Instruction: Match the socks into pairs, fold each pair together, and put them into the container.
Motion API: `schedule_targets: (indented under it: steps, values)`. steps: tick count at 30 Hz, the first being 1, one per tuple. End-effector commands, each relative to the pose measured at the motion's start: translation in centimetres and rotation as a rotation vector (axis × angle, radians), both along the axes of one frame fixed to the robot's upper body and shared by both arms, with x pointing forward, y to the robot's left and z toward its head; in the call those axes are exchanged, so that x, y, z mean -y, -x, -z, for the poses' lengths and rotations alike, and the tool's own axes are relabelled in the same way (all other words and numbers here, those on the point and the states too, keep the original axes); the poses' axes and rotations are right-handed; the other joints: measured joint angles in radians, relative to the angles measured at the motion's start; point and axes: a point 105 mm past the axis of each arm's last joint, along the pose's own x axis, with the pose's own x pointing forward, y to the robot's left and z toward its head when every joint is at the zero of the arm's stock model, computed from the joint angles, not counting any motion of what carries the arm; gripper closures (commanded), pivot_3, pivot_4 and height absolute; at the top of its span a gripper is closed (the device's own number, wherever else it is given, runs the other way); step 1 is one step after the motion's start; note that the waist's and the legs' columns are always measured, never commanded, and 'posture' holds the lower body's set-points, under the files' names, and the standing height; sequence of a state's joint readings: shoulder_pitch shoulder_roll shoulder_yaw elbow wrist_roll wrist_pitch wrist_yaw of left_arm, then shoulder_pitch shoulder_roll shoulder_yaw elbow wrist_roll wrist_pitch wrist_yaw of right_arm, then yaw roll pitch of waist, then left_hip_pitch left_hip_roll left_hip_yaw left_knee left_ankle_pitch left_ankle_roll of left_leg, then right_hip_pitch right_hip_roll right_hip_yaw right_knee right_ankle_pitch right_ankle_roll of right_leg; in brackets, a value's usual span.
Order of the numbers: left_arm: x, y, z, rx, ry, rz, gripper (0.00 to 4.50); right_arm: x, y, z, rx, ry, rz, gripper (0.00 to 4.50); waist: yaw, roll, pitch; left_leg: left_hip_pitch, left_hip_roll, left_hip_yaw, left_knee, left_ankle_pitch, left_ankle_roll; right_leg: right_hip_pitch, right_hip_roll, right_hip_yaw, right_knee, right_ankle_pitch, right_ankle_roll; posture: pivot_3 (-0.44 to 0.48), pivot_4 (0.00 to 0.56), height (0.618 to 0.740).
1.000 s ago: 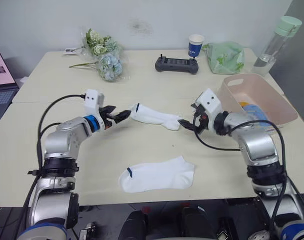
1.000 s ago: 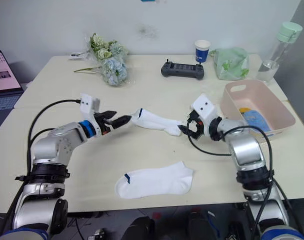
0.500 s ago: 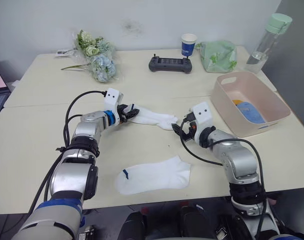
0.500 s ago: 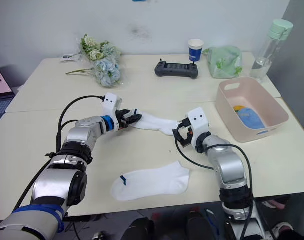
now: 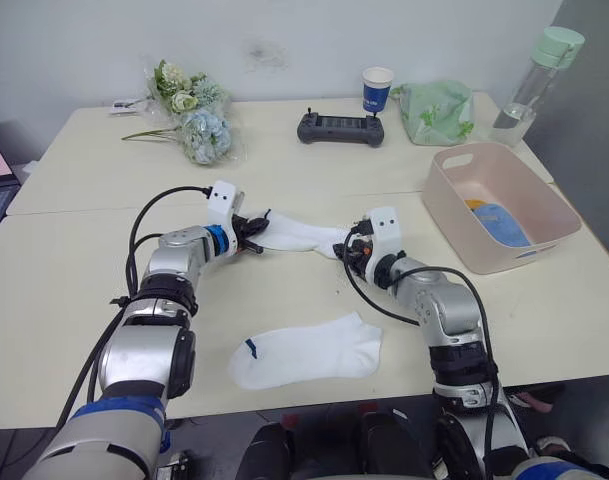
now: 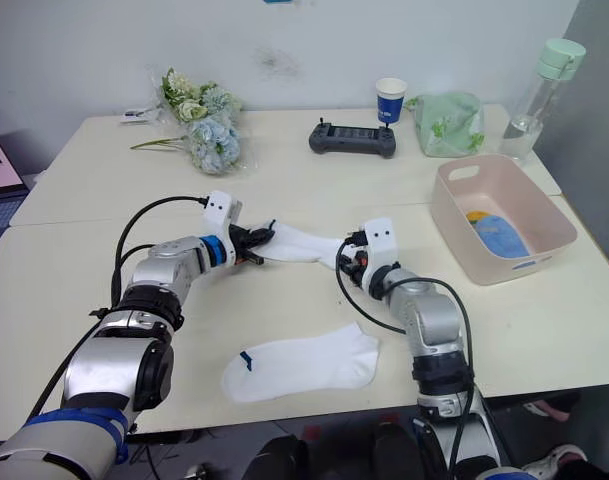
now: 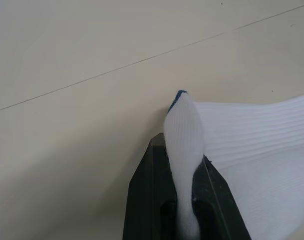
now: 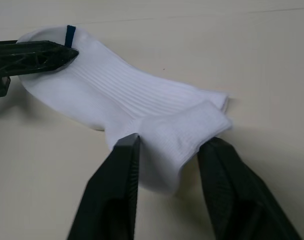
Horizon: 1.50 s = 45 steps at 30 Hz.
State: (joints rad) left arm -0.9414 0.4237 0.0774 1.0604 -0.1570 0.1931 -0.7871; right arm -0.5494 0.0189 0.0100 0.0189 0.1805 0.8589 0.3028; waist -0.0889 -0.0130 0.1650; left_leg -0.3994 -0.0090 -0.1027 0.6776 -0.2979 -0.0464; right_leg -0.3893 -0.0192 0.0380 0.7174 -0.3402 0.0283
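Note:
A white sock (image 5: pixel 299 233) lies stretched across the middle of the table between my two grippers. My left gripper (image 5: pixel 252 226) is shut on its blue-marked cuff, which the left wrist view shows pinched upright between the fingers (image 7: pixel 144 200). My right gripper (image 8: pixel 169 145) has its fingers still partly open around the bunched toe end. A second white sock (image 5: pixel 306 349) lies flat near the table's front edge. At the right stands the pink container (image 5: pixel 454 215), with a light blue sock (image 5: pixel 500 223) and an orange sock (image 5: pixel 474 206) inside.
Along the back of the table are a bunch of flowers (image 5: pixel 196 118), a black controller (image 5: pixel 340 128), a paper cup (image 5: pixel 376 88), a pale green cloth bag (image 5: pixel 436 110) and a clear bottle (image 5: pixel 529 75). A seam (image 5: pixel 74 207) runs across the tabletop.
My left gripper has closed on the sock's cuff. My right gripper has moved left onto the toe end and is closing around it. The camera shifted early on.

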Motion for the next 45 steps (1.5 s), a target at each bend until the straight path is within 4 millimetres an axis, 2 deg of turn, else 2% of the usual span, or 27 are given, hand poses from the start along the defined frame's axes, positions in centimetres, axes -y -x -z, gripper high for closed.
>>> schedule_targets:
  steps: [1,2,6,9,11,15,20,24,26,27,29,32,36,39,45]
  values:
    - [-1.1,-0.2,-2.4,0.061,0.049,-0.029,4.5,-0.5,0.0,-1.9,0.06,-0.033,-0.039,4.29,0.0,0.0,0.0,0.0,0.0,0.0,0.0,0.0,0.0,0.0,0.0,0.0,0.0,0.0,0.0,0.0,0.15,0.74]
    - [-1.4,-0.2,-2.8,0.065,0.071,-0.046,4.5,-0.5,0.2,-2.1,0.066,-0.029,-0.051,4.46,-0.001,0.0,0.0,0.0,0.0,0.0,0.0,0.0,0.0,0.0,0.0,0.0,0.0,0.0,0.0,0.0,0.15,0.74]
    - [-2.5,1.1,-4.9,0.062,0.19,-0.08,4.5,-0.3,1.5,-3.5,0.086,-0.041,-0.124,4.46,-0.002,0.0,0.0,0.0,0.0,-0.001,0.0,0.0,0.0,0.0,0.0,0.001,0.0,0.0,0.0,0.0,0.15,0.74]
    - [-3.4,4.0,-6.0,0.015,0.311,-0.118,4.5,0.2,3.7,-4.5,0.04,-0.065,-0.247,4.46,-0.004,0.0,0.0,-0.001,0.001,-0.004,0.0,0.0,0.0,0.0,0.0,0.003,0.0,0.0,0.0,0.0,0.15,0.74]
    - [-3.1,6.1,-5.5,-0.031,0.342,-0.119,4.5,0.8,4.6,-4.4,0.011,-0.049,-0.28,4.46,-0.004,0.0,0.0,0.0,0.001,-0.009,-0.001,0.0,0.0,0.0,0.0,0.002,-0.001,0.0,0.0,0.0,0.15,0.74]
    - [-2.4,9.5,-3.1,-0.122,0.381,-0.145,4.5,2.0,4.9,-3.1,-0.049,0.007,-0.282,4.46,0.003,0.0,-0.001,0.001,0.0,-0.009,-0.001,0.0,0.0,0.002,0.0,0.002,0.0,0.0,0.0,0.0,0.15,0.74]
    - [-0.9,11.8,0.1,-0.211,0.455,-0.225,4.5,3.0,3.9,-1.2,-0.079,0.106,-0.241,4.46,0.01,0.0,-0.001,0.001,0.0,-0.007,0.0,0.0,0.0,0.003,0.0,0.003,-0.001,0.0,0.0,0.0,0.15,0.74]
    - [0.6,12.9,1.4,-0.233,0.476,-0.242,4.5,3.4,3.3,-0.7,-0.075,0.15,-0.228,4.46,0.01,-0.001,-0.001,0.001,0.0,-0.006,0.0,0.0,0.0,0.003,0.0,0.003,-0.001,0.0,0.0,0.0,0.15,0.74]
    - [0.5,13.0,2.1,-0.237,0.461,-0.278,4.5,3.7,3.3,-0.3,-0.079,0.169,-0.231,4.46,0.011,-0.001,-0.001,0.001,0.0,-0.006,0.0,0.0,0.0,0.003,0.0,0.003,-0.001,0.0,0.0,0.0,0.15,0.74]
    - [0.4,13.1,2.4,-0.235,0.446,-0.291,4.5,3.9,3.5,-0.1,-0.082,0.178,-0.235,4.06,0.012,-0.001,-0.001,0.001,0.0,-0.005,0.0,0.0,0.0,0.003,0.0,0.003,-0.001,0.0,0.0,0.0,0.15,0.74]
    - [0.5,13.3,2.6,-0.224,0.417,-0.287,4.5,4.2,3.6,0.1,-0.082,0.195,-0.235,3.53,0.014,-0.001,-0.001,0.001,0.0,-0.005,-0.001,0.0,0.0,0.003,0.0,0.003,-0.001,0.0,0.0,0.0,0.15,0.74]
    - [0.7,13.6,2.4,-0.202,0.412,-0.25,4.5,4.7,3.7,0.2,-0.077,0.206,-0.229,2.52,0.018,-0.001,-0.002,0.001,0.0,-0.005,-0.001,0.0,0.0,0.003,0.0,0.003,-0.001,0.0,0.0,0.0,0.15,0.74]
    - [0.7,14.0,1.6,-0.148,0.351,-0.188,3.55,5.3,3.9,-0.2,-0.063,0.207,-0.222,1.16,0.022,-0.001,-0.002,0.001,0.0,-0.005,-0.001,0.0,0.0,0.003,0.0,0.004,-0.002,0.0,0.0,0.0,0.15,0.74]
    - [-0.2,13.9,0.8,-0.098,0.307,-0.197,2.58,5.4,4.5,-0.8,-0.048,0.196,-0.243,0.08,0.033,-0.001,-0.002,0.001,0.0,-0.005,-0.001,0.0,0.0,0.004,0.0,0.004,-0.003,0.0,0.0,0.0,0.15,0.74]
    - [-1.3,13.7,0.1,-0.046,0.208,-0.144,0.76,5.1,4.8,-1.5,-0.014,0.143,-0.243,0.0,0.038,-0.001,-0.002,0.001,0.0,-0.005,-0.001,0.0,0.0,0.004,0.0,0.004,-0.004,0.0,0.0,0.0,0.15,0.74]
